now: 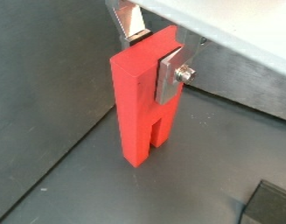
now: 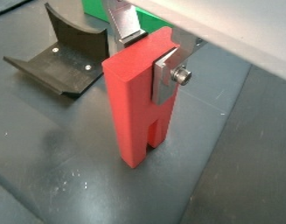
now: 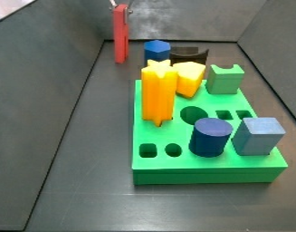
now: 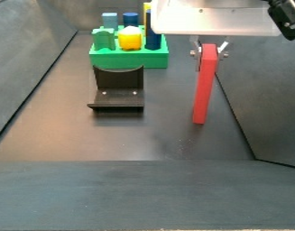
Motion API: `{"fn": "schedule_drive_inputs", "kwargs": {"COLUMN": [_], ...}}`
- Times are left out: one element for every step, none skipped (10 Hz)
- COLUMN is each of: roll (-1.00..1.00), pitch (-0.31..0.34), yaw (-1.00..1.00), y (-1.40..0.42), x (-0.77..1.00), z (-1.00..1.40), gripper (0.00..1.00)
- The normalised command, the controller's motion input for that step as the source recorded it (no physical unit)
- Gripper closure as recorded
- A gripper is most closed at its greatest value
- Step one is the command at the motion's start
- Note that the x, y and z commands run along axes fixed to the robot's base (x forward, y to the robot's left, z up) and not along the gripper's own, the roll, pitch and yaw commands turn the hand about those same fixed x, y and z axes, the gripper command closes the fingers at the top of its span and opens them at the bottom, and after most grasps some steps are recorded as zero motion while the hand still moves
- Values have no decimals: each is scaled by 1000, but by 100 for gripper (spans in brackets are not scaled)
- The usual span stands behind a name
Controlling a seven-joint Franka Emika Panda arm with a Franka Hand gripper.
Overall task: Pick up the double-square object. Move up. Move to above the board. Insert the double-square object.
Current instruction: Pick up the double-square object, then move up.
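Observation:
The double-square object (image 1: 143,105) is a tall red bar standing upright with its lower end at the dark floor. It also shows in a wrist view (image 2: 139,105) and in both side views (image 3: 119,36) (image 4: 204,86). My gripper (image 1: 155,54) is shut on its top end, one silver finger (image 1: 170,77) on each side. The gripper shows too in a wrist view (image 2: 151,54) and a side view (image 4: 210,47). The board (image 3: 253,163) is a bright green block well apart from the bar, also seen in a side view (image 4: 128,60).
On the board stand an orange star peg (image 3: 158,91), a blue cylinder (image 3: 211,136), a light blue cube (image 3: 258,136) and a yellow piece (image 3: 184,74). A small green notched block (image 3: 225,79) sits on it too. The dark fixture (image 4: 117,90) (image 2: 66,57) stands nearby. Grey walls surround the floor.

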Motion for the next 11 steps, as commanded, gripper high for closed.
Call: {"fn": "schedule_drive_inputs", "kwargs": {"roll": [0, 0, 0, 0, 0, 0, 0, 0, 0, 10, 17], "pitch": [0, 0, 0, 0, 0, 0, 0, 0, 0, -23, 33], "yaw": [0, 0, 0, 0, 0, 0, 0, 0, 0, -1, -9], "y": [0, 0, 0, 0, 0, 0, 0, 0, 0, 20, 25], "x": [0, 0, 0, 0, 0, 0, 0, 0, 0, 73, 38], "z": [0, 0, 0, 0, 0, 0, 0, 0, 833, 864, 695], "gripper": [100, 100, 100, 100, 100, 100, 100, 100, 100, 100, 100]}}
